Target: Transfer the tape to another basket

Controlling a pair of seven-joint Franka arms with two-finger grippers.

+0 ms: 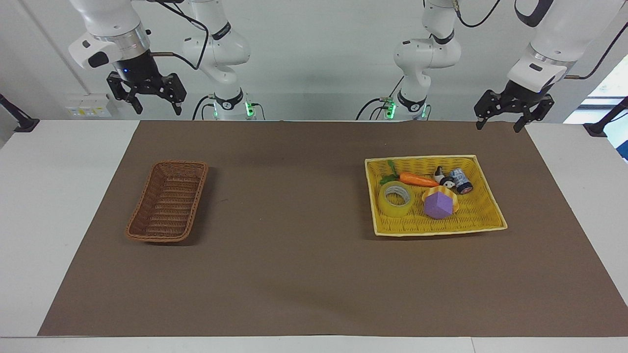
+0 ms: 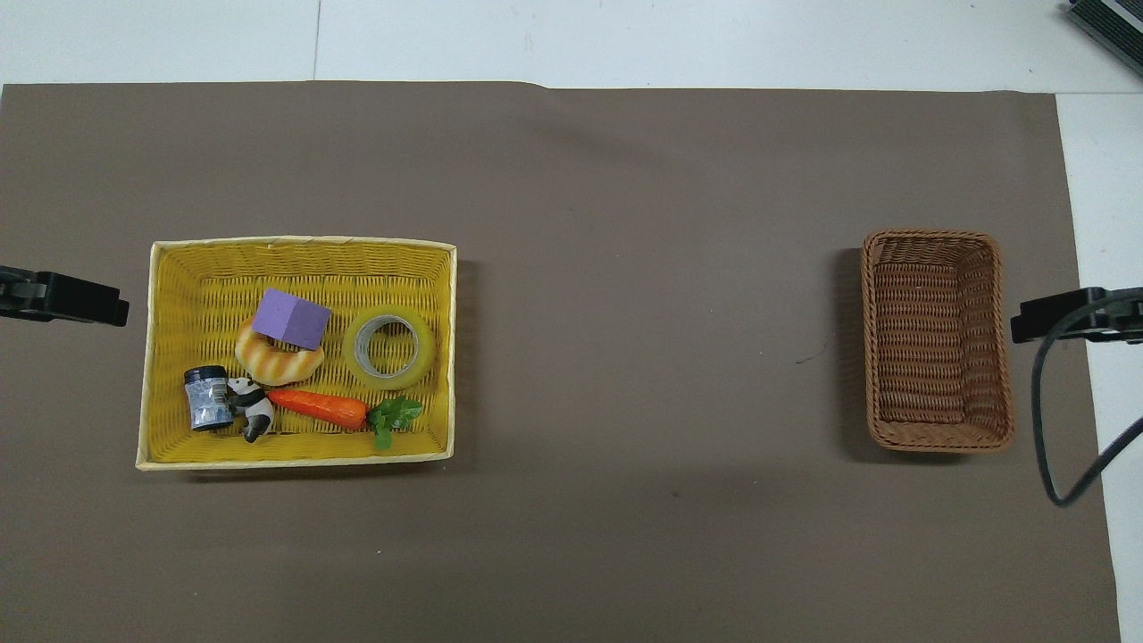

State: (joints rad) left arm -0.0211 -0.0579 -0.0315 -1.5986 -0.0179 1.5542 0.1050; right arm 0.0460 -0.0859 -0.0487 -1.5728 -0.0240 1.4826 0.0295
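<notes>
The tape (image 1: 395, 198) (image 2: 389, 347), a translucent yellow roll, lies flat in a bright-yellow woven tray (image 1: 422, 158) (image 2: 304, 239) toward the left arm's end of the table. It sits at the tray's side closest to the table's middle. The brown wicker basket (image 1: 168, 201) (image 2: 936, 339) stands empty toward the right arm's end. My left gripper (image 1: 498, 126) (image 2: 62, 299) hangs open, high over the mat beside the tray. My right gripper (image 1: 157, 109) (image 2: 1072, 317) hangs open, high over the mat's edge beside the basket. Neither holds anything.
In the tray with the tape lie a carrot (image 2: 317, 408), a purple block (image 2: 290, 319) on a striped ring (image 2: 268, 362), a panda figure (image 2: 252, 411) and a small blue-grey jar (image 2: 207, 399). A brown mat (image 1: 294, 206) covers the white table.
</notes>
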